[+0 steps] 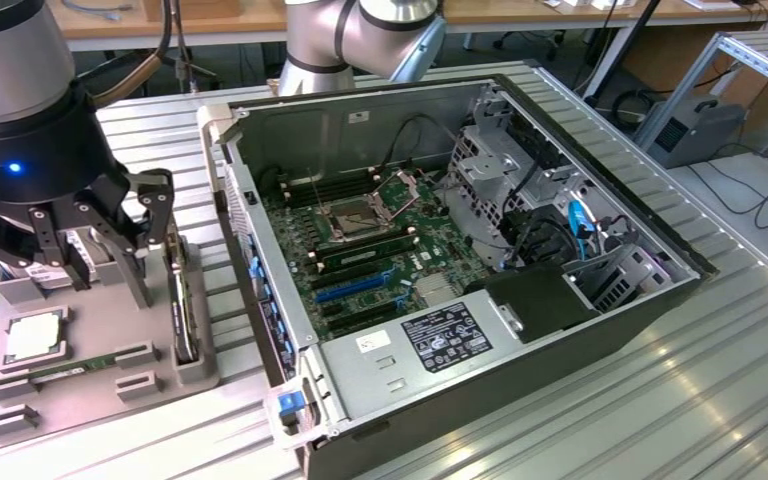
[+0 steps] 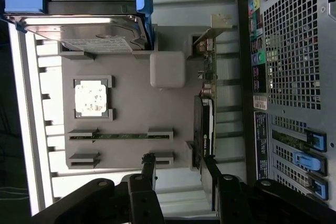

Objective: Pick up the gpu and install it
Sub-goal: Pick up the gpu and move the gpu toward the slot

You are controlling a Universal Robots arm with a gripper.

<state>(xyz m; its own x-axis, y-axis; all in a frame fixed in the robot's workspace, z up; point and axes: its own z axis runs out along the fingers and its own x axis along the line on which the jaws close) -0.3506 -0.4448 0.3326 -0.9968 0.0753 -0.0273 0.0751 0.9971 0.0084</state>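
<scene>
In the exterior view, the end effector (image 1: pixel 97 278) hangs over a grey fixture (image 1: pixel 37 400) at the exterior view's left. Its 2 black fingers (image 1: pixel 141 262) are part open and nothing is held between them. The gpu (image 1: pixel 188 300) stands on its long edge in a slot on the side of the fixture nearest the computer case (image 1: pixel 491 400), just beside the nearer finger. A processor chip (image 1: pixel 33 336) lies flat on the fixture and a narrow memory stick (image 1: pixel 80 366) stands on its long edge. The case lies on the slatted metal worktop (image 1: pixel 704 400) with its side off, and the motherboard (image 1: pixel 371 250) is exposed.

In the wrist view, the end effector (image 2: pixel 178 160) is part open and empty. The gpu (image 2: pixel 205 124) sits edge-on in its slot, with its silver bracket (image 2: pixel 220 22) at the far end. The near end of the card is close to 1 fingertip; I cannot tell whether they touch. The card lines up with that finger, not with the gap between the 2. On the fixture (image 2: pixel 131 114) are also the processor chip (image 2: pixel 91 98), the memory stick (image 2: pixel 121 136) and a hard drive (image 2: pixel 89 32) in a blue carrier. The back of the computer case (image 2: pixel 294 51) runs just beside the gpu's side of the fixture.
</scene>
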